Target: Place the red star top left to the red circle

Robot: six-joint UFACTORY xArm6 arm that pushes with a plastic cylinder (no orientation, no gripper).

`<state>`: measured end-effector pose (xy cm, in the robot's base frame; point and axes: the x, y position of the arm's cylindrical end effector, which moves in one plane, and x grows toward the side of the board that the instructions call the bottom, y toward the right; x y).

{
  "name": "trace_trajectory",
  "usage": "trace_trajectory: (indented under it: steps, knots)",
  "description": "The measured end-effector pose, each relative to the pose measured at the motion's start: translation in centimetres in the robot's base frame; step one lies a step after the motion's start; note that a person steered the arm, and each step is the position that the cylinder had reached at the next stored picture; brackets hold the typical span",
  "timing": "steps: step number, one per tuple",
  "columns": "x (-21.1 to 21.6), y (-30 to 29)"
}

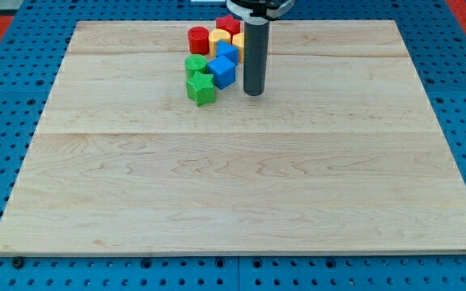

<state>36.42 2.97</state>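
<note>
Red circle [198,40] stands at the cluster's left, on the wooden surface [233,186]. Red star [228,25] sits up and right of it, partly hidden. My tip [253,91] rests beside the blue block [222,71]. No jaws fitted.

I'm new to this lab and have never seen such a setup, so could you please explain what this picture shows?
There is one picture, from a single camera looking down at an angle on a wooden board that rests on a blue perforated base. The dark upright rod is the end of a robot arm. It has no gripper and holds nothing; my tip only slides on the board and pushes blocks. Near the view's top is a tight cluster of small blocks: a red circle, a red star partly behind the rod, two yellow blocks, two blue blocks, and two green blocks. My tip stands just to the right of the lower blue block, with a narrow gap showing between them.
</note>
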Motion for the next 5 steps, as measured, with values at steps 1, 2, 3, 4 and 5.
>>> trace_trajectory:
  steps: [1,2,3,4,5]
  knots:
    - [0.0,0.0]
    - [0.5,0.5]
    - [-2.1,4.4]
    - [-9.7,7.8]
    - [-15.2,3.9]
